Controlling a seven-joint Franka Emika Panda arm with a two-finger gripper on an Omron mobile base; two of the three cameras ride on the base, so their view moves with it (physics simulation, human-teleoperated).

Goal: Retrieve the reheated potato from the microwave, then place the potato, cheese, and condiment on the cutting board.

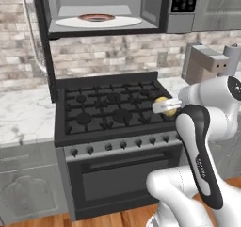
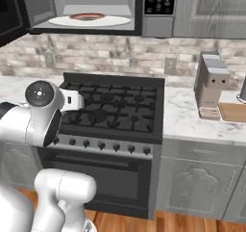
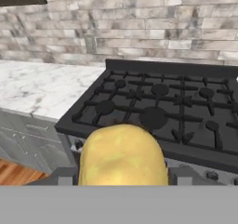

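while the arm hangs over the stove's (image 1: pixel 113 109) front right corner in the left base view, the gripper (image 1: pixel 165 106) holds the potato (image 1: pixel 163 105) between its jaws; the microwave (image 1: pixel 110 9) above stands open, its turntable bare but for a reddish ring.

from the right base view, the cutting board (image 2: pixel 234 112) lies far along the bench (image 2: pixel 192 120), just beside a boxy machine (image 2: pixel 212 84); the hand itself is mostly hidden behind the arm's joint.

through the hand view, the potato (image 3: pixel 122 154) bulges between the fingertips, possibly gripped near its end. a long swing rightward could let the smooth lump slip onto the burners or clip the machine.
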